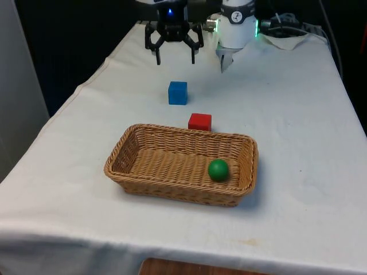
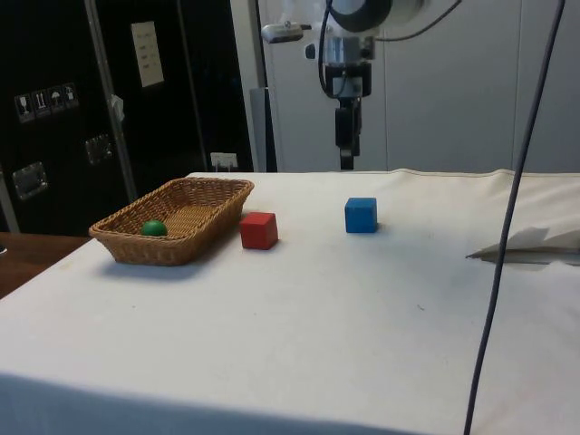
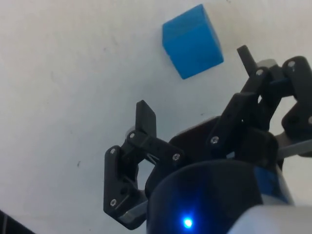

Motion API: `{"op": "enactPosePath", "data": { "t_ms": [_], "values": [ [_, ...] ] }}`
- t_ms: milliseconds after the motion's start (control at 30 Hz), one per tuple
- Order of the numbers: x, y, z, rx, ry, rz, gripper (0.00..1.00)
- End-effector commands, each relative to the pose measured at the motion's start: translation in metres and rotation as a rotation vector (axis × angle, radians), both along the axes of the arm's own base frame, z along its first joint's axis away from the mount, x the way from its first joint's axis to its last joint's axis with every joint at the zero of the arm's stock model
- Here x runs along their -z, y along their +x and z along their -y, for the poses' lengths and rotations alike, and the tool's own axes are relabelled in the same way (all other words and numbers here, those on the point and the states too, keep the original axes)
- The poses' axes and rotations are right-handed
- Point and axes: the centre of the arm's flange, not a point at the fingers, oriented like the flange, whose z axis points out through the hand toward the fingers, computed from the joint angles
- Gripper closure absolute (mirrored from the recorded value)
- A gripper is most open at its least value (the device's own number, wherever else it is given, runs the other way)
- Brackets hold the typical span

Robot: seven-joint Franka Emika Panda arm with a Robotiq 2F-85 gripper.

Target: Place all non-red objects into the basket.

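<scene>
Front view, with clock directions read on the tabletop [image 1: 298, 114] as that camera sees it (12 o'clock at the far end). The wicker basket [image 1: 172, 182] lies near the near edge, long side across the view, with bare white cloth on all 4 sides and wide open margins towards 3 and 9 o'clock. 1 green ball [image 1: 218, 169] rests inside it, towards the 3 o'clock end. The red cube [image 1: 199, 121] sits on the cloth just beyond the basket's far rim, at 12 o'clock from the basket's centre; whether it touches the rim cannot be told. The blue cube [image 1: 178, 93] stands at about 11 o'clock from the red cube, clearly apart from it, with free cloth all round.

The cloth is smooth apart from soft folds at the far end, where crumpled white material [image 1: 289, 40] lies at about 1 o'clock. In the side view, dark cabinets [image 2: 54, 109] and a pale wall [image 2: 444, 82] back the scene.

The gripper [image 1: 175, 57] hangs almost straight above the blue cube, pointing downward, fingers [image 3: 146, 118] spread wide and holding nothing; the wrist view shows the blue cube lying beyond the fingertips.
</scene>
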Motion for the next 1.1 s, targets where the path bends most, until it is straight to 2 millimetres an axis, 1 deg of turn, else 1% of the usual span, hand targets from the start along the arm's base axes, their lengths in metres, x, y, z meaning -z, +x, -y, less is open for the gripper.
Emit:
{"op": "enactPosePath", "data": {
  "t_ms": [0, 200, 233, 367, 600, 633, 933, 967, 1067],
  "values": [
    [0.003, -0.002, 0.002, 0.0, -0.006, 0.006, 0.0],
    [0.013, -0.004, 0.003, 0.011, -0.017, -0.003, 0.0],
    [0.018, -0.005, 0.003, 0.022, -0.018, -0.011, 0.0],
    [0.029, -0.006, 0.003, 0.057, -0.015, -0.024, 0.0],
    [0.042, -0.007, 0.002, 0.103, 0.008, -0.04, 0.0],
    [0.042, -0.007, 0.004, 0.098, -0.006, -0.047, 0.0],
    [0.046, -0.01, 0.001, 0.139, 0.065, -0.028, 0.0],
    [0.049, -0.009, 0.003, 0.138, 0.049, -0.039, 0.0],
    [0.047, -0.01, 0.0, 0.137, 0.081, -0.022, 0.0]
  ]
}}
